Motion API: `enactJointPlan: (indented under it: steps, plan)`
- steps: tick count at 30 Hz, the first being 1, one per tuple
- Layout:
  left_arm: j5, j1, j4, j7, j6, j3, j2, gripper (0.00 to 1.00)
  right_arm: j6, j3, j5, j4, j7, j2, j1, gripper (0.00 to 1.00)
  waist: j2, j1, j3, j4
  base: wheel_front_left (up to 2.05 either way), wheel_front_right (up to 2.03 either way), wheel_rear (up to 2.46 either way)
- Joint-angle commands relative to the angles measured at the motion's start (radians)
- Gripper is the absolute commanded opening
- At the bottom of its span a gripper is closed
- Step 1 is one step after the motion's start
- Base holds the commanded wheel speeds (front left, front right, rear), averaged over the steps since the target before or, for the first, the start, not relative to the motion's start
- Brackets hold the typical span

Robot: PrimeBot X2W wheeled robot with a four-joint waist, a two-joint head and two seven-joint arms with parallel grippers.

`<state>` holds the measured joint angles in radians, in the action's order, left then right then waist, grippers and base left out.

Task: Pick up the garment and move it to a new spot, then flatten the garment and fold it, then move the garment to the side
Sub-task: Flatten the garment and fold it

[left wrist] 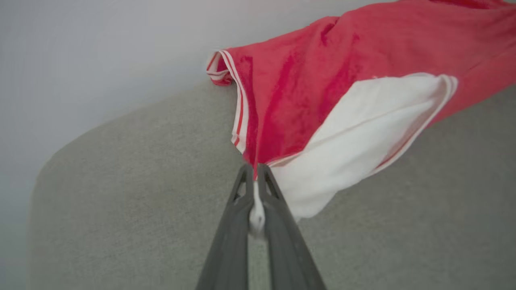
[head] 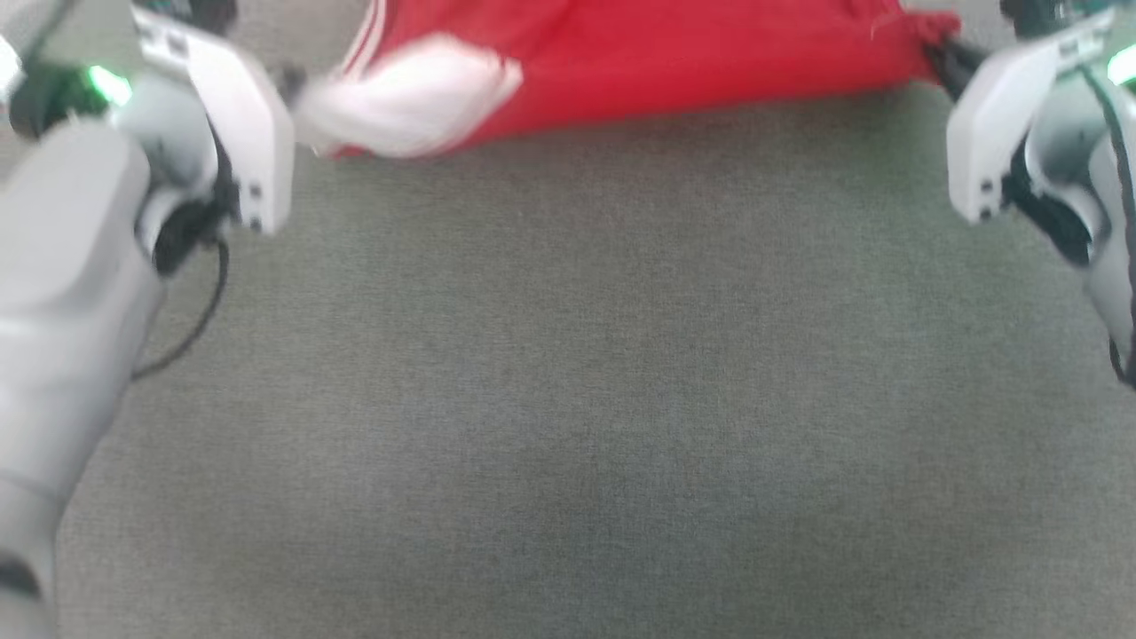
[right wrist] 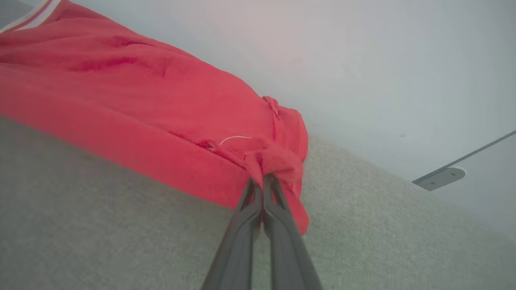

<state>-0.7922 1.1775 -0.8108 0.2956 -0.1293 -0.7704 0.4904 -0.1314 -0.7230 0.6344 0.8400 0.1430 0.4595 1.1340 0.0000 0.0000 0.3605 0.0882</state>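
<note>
The garment [head: 639, 62], a red jersey with a white side panel and striped trim, hangs stretched between my two arms at the top of the head view, above the grey table. In the left wrist view my left gripper [left wrist: 254, 169] is shut on the garment [left wrist: 298, 92] at a corner where red cloth meets the white panel. My right gripper [right wrist: 262, 181] is shut on a bunched red corner of the garment [right wrist: 161, 121]. Both grippers also appear in the head view, the left gripper [head: 288, 84] and the right gripper [head: 945, 58]. The lettering is hidden.
A grey cloth-covered table [head: 568, 399] spreads below the garment toward me. Its rounded far corner [left wrist: 60, 161] and a pale floor beyond appear in the left wrist view. A metal bracket [right wrist: 441, 177] lies on the floor past the table edge.
</note>
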Motion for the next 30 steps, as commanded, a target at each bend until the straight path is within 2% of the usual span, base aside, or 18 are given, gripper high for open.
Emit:
enactJointPlan:
  steps: [1, 3, 7, 15, 22, 27, 30]
  plan:
    - [-0.006, -0.023, 0.021, 0.018, -0.001, -0.001, 0.014, 0.0, 0.001, -0.005, 0.014, -0.018, 0.007, 0.014, -0.03, 0.0, 0.0, 0.0, -0.011, 0.007, 0.0, 0.0, 0.0]
    - [-0.027, -0.079, 0.082, 0.059, 0.007, -0.006, 0.042, 0.0, 0.001, -0.012, 0.042, -0.066, 0.019, 0.041, -0.076, 0.0, 0.0, 0.0, -0.022, 0.012, 0.0, 0.0, 0.0]
    - [-0.057, -0.2, 0.234, 0.137, 0.054, -0.017, 0.104, 0.0, 0.001, -0.018, 0.099, -0.169, 0.052, 0.096, -0.185, 0.0, 0.0, 0.0, -0.039, 0.017, 0.0, 0.0, 0.0]
    - [-0.132, -0.461, 0.571, 0.226, 0.204, -0.009, 0.242, 0.0, 0.001, 0.014, 0.168, -0.363, 0.133, 0.191, -0.399, 0.0, 0.0, 0.0, -0.058, 0.018, 0.0, 0.0, 0.0]
    - [-0.185, -0.646, 0.775, 0.246, 0.317, -0.005, 0.33, 0.0, 0.001, 0.088, 0.195, -0.54, 0.219, 0.252, -0.587, 0.0, 0.0, 0.0, -0.072, 0.01, 0.0, 0.0, 0.0]
    - [-0.211, -0.759, 0.873, 0.239, 0.366, -0.016, 0.375, 0.0, 0.001, 0.162, 0.206, -0.673, 0.311, 0.277, -0.758, 0.0, 0.0, 0.0, -0.082, 0.001, 0.0, 0.0, 0.0]
    - [-0.222, -0.789, 0.89, 0.244, 0.377, -0.018, 0.387, 0.0, 0.001, 0.183, 0.212, -0.711, 0.349, 0.281, -0.815, 0.0, 0.0, 0.0, -0.086, -0.002, 0.0, 0.0, 0.0]
